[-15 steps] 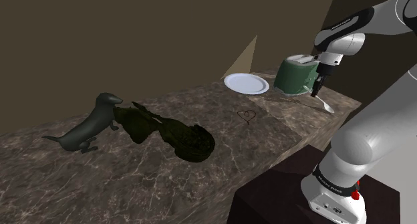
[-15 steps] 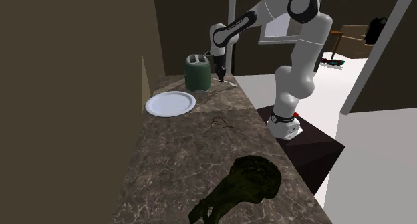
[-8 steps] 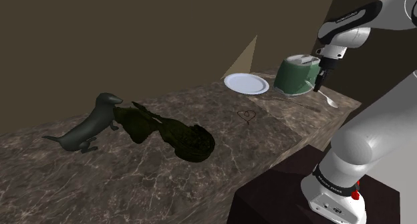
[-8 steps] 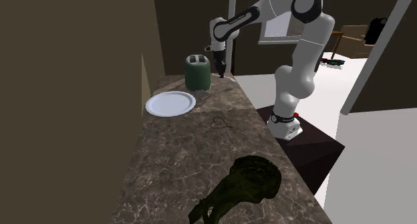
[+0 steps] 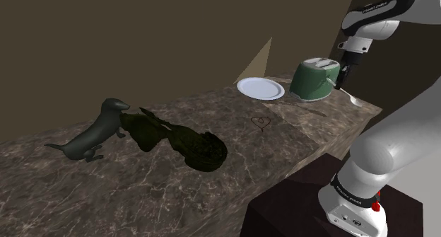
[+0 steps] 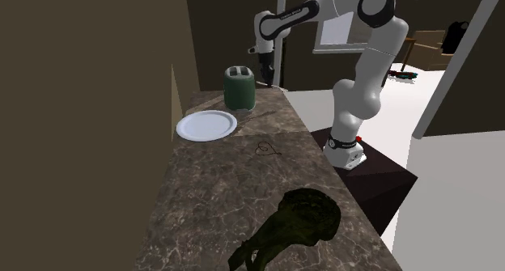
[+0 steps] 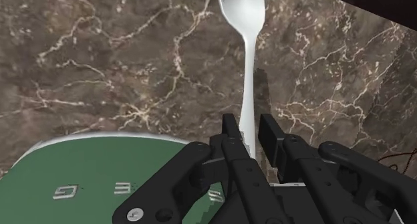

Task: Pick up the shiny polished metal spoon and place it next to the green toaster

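One spoon [image 7: 247, 62] is pinched by its thin handle between the two black fingers of the gripper [image 7: 250, 130]. The fingers are closed tight so it cannot slip. The round bowl end sticks out past the fingertips and seems to hang above the table [image 7: 113, 62], ready to be set down. The spoon is smooth, pale and shiny. The green toaster [image 7: 100, 169] is just beside the gripper, boxy with a rounded top. The table looks like dark brown stone with thin pale veins. A flat white plate [image 5: 260, 88] lies past the toaster.

One each: spoon [image 7: 248, 62], toaster [image 5: 313, 81], plate [image 5: 260, 88], dog figure [image 5: 95, 134], dark bundle [image 5: 185, 141].
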You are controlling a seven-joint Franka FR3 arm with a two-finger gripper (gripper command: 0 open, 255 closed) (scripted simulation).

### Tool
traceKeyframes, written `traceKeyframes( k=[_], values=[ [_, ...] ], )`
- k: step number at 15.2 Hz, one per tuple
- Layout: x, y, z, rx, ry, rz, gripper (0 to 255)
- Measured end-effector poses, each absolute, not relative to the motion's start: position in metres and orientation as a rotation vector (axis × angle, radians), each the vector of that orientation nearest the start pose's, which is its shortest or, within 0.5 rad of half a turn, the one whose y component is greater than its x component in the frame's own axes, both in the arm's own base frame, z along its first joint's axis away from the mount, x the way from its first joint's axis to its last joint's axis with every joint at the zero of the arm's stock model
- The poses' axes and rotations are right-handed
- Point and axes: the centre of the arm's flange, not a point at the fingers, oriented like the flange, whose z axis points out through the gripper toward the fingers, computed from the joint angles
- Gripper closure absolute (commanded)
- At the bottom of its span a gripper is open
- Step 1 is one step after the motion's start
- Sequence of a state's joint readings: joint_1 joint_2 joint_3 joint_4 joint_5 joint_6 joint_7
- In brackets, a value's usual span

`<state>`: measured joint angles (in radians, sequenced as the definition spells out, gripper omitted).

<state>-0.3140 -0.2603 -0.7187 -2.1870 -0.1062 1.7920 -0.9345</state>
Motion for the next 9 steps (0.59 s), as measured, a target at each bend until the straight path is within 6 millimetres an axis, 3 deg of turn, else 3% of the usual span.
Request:
traceKeyframes(
  k=[9],
  values=[
    [0.222,-0.414,0.501,-2.942,0.045,0.076,255]
  ],
)
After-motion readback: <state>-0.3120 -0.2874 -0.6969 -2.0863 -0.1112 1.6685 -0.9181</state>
